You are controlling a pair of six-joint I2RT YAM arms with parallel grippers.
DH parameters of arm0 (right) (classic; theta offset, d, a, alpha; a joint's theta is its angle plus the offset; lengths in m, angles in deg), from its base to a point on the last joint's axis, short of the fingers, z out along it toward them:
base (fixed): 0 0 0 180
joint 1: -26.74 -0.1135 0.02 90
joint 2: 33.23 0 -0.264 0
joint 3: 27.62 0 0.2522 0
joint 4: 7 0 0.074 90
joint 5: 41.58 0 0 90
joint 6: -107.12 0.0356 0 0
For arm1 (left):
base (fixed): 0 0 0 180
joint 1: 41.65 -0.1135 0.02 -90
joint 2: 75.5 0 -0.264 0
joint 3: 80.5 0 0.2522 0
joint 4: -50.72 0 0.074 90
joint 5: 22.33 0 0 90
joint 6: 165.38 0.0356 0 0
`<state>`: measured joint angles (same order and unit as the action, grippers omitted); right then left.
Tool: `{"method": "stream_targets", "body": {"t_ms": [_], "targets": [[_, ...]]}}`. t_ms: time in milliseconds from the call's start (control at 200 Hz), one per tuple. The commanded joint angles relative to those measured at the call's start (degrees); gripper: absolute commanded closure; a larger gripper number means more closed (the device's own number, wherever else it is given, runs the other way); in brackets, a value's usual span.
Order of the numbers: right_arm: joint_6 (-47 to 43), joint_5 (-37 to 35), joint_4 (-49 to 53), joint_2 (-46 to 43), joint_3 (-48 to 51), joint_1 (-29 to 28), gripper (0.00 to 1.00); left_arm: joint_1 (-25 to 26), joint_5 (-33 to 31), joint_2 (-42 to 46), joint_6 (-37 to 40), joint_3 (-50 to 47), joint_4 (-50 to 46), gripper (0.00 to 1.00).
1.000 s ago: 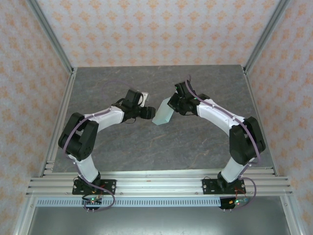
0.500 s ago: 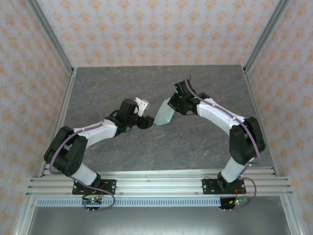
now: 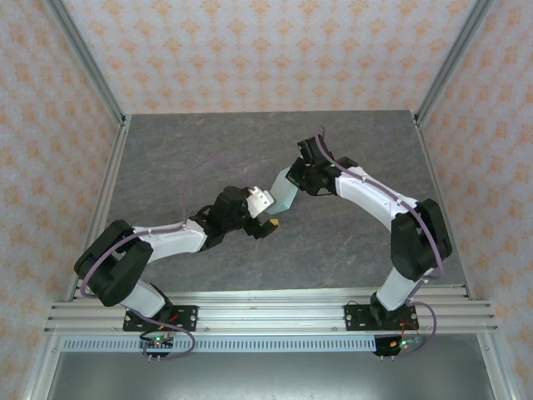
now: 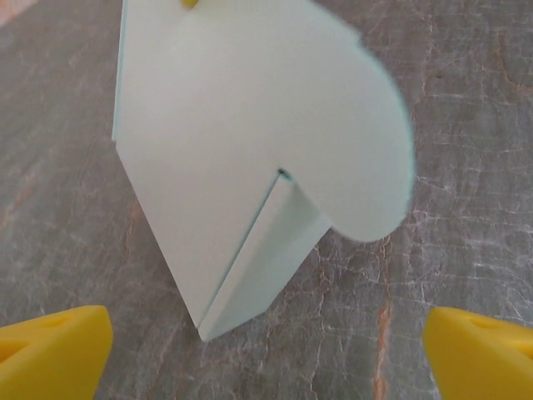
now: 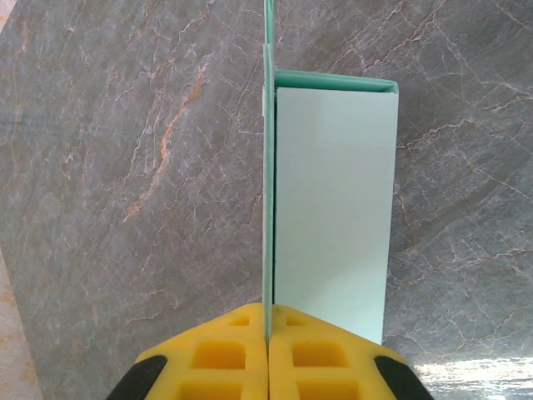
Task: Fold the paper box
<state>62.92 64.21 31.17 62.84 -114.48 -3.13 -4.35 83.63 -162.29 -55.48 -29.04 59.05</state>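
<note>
Two pincers at the paper box point(image 3: 284, 193), one of them gripping; the right pincer point(image 5: 268, 354) is clamped on a thin edge of the card, yellow fingers point(image 5: 216, 362) pressed together with the sheet sandwiched between them; from its wrist view a long rectangular mint panel point(image 5: 333, 208) runs away from the fingers, with a folded lip at its far end and the grey marbled desk point(image 5: 125, 167) beneath; the left pincer point(image 4: 266, 346) is spread wide, yellow fingertips point(image 4: 50, 350) at the two bottom corners of its wrist view, bare desk between them; the box stands just ahead of it, apart from both tips, showing a broad pale face with a rounded flap point(image 4: 358, 150) at upper right and a narrow folded strip point(image 4: 262, 250) slanting down to a pointed lower corner; cannot tell whether that corner touches the desk; top view: box is mid-desk between the two arms, tilted, right pincer at its far right end, left pincer just beside its near end.
</note>
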Motion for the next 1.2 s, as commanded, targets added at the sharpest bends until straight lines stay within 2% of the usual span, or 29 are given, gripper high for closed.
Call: {"method": "stream_targets", "body": {"t_ms": [0,85,345,566,781,911,1196], "targets": [[-1.0,-1.9,2.4,0.0,-1.7,-0.4,0.94,1.5,-4.7,-1.9,6.4,-0.3,7.7,0.02],[-1.1,-2.1,2.5,-0.1,-1.7,-0.4,0.94,2.9,-8.8,-4.1,7.6,0.7,9.9,0.00],[-0.8,-1.9,2.1,0.3,-1.6,-0.4,0.94,5.4,-12.3,-9.1,8.5,3.8,13.3,0.00],[-0.7,-1.8,2.0,0.6,-1.5,-0.4,0.95,8.1,-18.2,-13.8,8.3,5.9,17.3,0.06],[-0.8,-2.2,2.2,0.5,-1.5,-0.4,0.95,8.7,-21.4,-14.8,6.4,5.3,21.3,0.20],[-0.7,-2.2,2.1,0.5,-1.5,-0.4,0.95,8.8,-21.5,-14.2,6.0,4.4,22.2,0.32],[-0.6,-2.3,2.1,0.2,-1.5,-0.3,0.94,8.7,-21.1,-12.8,4.6,1.9,22.6,0.52]]}}
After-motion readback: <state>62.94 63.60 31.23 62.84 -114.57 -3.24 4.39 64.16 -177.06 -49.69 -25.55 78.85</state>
